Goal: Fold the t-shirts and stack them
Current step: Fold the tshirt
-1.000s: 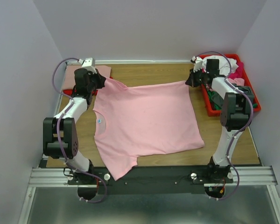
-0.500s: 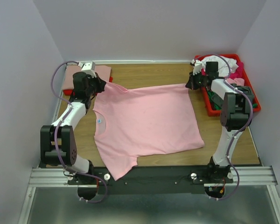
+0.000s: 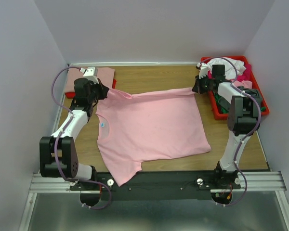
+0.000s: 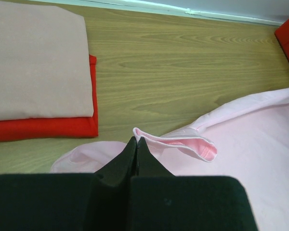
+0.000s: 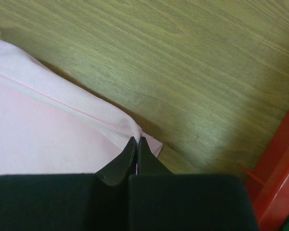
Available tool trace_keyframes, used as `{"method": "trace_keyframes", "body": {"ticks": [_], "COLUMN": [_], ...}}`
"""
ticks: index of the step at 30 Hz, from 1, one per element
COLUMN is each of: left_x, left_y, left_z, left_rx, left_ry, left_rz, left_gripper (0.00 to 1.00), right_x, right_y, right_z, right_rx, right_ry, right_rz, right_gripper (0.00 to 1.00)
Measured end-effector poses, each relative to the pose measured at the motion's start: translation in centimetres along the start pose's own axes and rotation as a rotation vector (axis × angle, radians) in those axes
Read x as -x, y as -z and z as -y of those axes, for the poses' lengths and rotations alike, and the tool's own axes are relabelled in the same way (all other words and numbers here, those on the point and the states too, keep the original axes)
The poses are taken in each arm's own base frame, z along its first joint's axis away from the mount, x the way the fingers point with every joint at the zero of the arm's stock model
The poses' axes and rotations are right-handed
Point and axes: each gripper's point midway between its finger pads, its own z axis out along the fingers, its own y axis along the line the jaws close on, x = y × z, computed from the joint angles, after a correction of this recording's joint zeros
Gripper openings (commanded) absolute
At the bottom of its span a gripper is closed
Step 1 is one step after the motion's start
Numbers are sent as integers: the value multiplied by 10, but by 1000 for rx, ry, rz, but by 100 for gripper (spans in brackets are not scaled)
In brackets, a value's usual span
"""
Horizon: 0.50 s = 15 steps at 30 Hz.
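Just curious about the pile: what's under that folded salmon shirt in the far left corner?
A folded red shirt, with only its edges showing; the salmon shirt covers the rest.

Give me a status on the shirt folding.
Done: a salmon shirt lies folded on a folded red shirt at the far left. In hand: the pink shirt lies spread flat, unfolded, with the left gripper and right gripper each shut on its far edge. Left: folding and stacking it, then the crumpled shirts in the tray.
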Motion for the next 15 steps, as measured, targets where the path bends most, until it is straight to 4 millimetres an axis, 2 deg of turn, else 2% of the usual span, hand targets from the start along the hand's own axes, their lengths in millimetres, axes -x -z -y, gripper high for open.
{"method": "trace_keyframes", "body": {"ticks": [7,15], "left_x": [-2,-4], "left_y": [7,8], "left_z": [2,1], "left_rx": [1,3], "left_ry": [-1,-2], "left_rz": [-6,-13], "left_gripper": [0,0], "right_x": [0,-2], "right_y": [1,12], "right_z": [0,-6], "right_rx": [-6,-11], "right_ry": [3,23], "right_rz": [4,5], "right_gripper": [1,1]}}
